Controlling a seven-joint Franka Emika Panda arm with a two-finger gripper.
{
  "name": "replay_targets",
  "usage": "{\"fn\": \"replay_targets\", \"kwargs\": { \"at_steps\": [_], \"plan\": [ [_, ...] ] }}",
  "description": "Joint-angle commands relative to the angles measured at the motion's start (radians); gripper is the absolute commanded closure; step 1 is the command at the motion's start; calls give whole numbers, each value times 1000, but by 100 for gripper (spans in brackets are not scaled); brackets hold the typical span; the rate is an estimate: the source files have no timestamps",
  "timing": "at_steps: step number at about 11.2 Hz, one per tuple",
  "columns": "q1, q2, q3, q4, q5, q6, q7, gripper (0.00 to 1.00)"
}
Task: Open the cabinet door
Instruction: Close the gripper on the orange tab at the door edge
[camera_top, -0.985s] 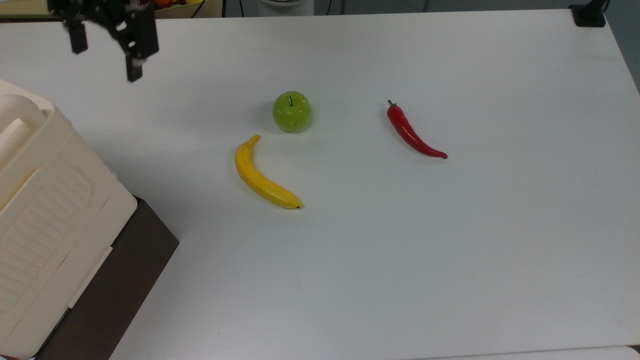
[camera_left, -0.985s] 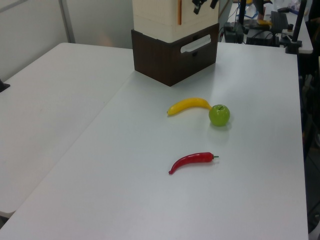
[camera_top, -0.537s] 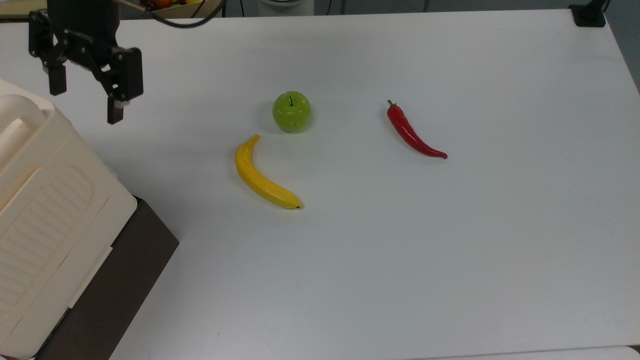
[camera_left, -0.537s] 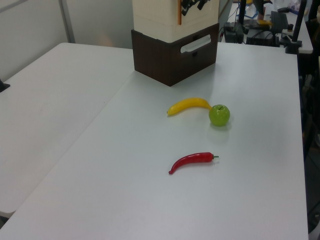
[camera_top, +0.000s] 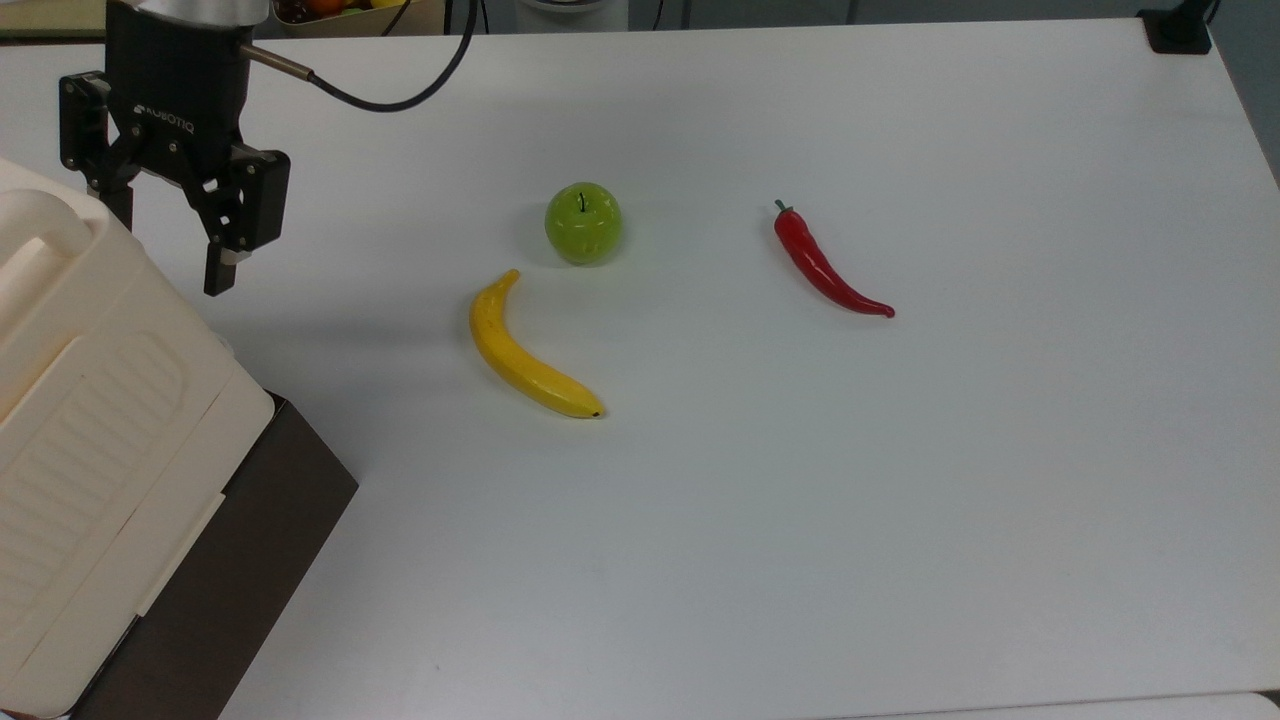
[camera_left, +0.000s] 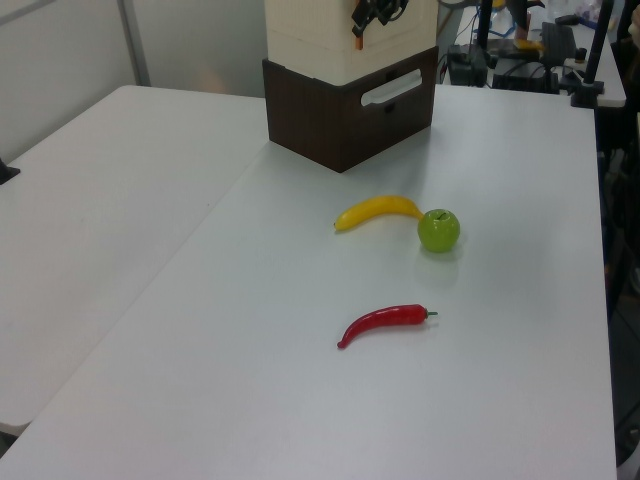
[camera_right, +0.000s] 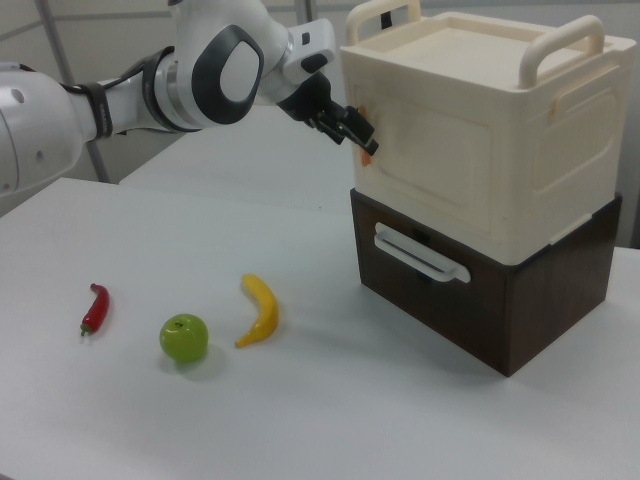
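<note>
The cabinet is a big cream box on a dark brown base, at the top view's left. It also stands at the right view's right and the left view's top. All its faces lie flush. The cabinet door seems to be the flat face right of an orange strip on the cabinet's corner. My gripper is open beside that upper corner. In the right view the gripper hangs just left of the orange tab. One finger shows whole, the other sits partly behind the cabinet.
A green apple, a yellow banana and a red chili lie on the white table. The dark base has a drawer with a white handle. The arm reaches in from the right view's left.
The gripper has come down from the top view's upper edge toward the cabinet's upper corner, closing on the orange strip. The fruit and the cabinet have not moved.
</note>
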Motion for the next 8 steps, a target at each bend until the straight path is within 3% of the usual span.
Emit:
{"fn": "replay_targets", "kwargs": {
  "at_steps": [1, 4, 6, 8],
  "plan": [
    [11, 21, -9, 19, -26, 43, 27, 34],
    [11, 24, -8, 19, -26, 81, 27, 35],
    [14, 28, -8, 15, -26, 83, 24, 41],
    [14, 25, -8, 12, -26, 81, 21, 53]
  ]
}}
